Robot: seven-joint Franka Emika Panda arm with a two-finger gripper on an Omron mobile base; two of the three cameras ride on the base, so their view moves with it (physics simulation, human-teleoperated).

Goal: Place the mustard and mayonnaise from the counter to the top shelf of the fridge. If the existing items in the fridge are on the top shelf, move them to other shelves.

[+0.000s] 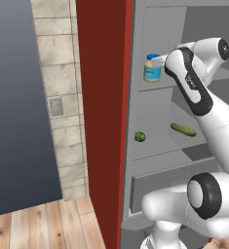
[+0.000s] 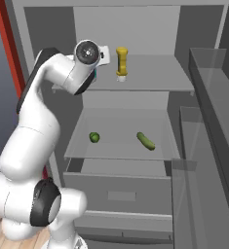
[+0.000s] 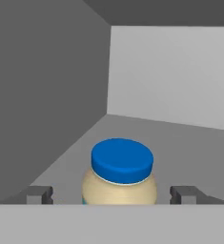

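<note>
Hand view shows us the mayonnaise (image 3: 123,172) very close, a squat jar with a blue lid and creamy stuff inside. It stands upright on the grey top shelf (image 3: 189,143) of the fridge. Our gripper (image 3: 114,194) has its two dark fingertips (image 3: 39,194) spread wide, one on each side of the jar. We see a gap between each tip and the jar, so the claw is let go and holds nothing.

In the left base view we see the mayonnaise (image 1: 152,68) on the top shelf (image 1: 157,86), near the left wall of the fridge (image 1: 135,160). The hand of our white arm (image 1: 194,82) is just beside the jar, at the height of its lid.

In the right base view we see the mustard (image 2: 121,62), a small yellow bottle, standing on the same top shelf (image 2: 155,78). It stands just to the right of our arm's wrist (image 2: 89,52).

One shelf lower we see the small round green vegetable (image 2: 94,137) on the left and the long green cucumber (image 2: 145,140) on the right. They lie well apart from each other. Under that shelf is the grey drawer (image 2: 121,194). The red edge (image 1: 101,121) of the fridge side stands tall in the left base view, with a tiled wall (image 1: 57,97) beyond it.
</note>
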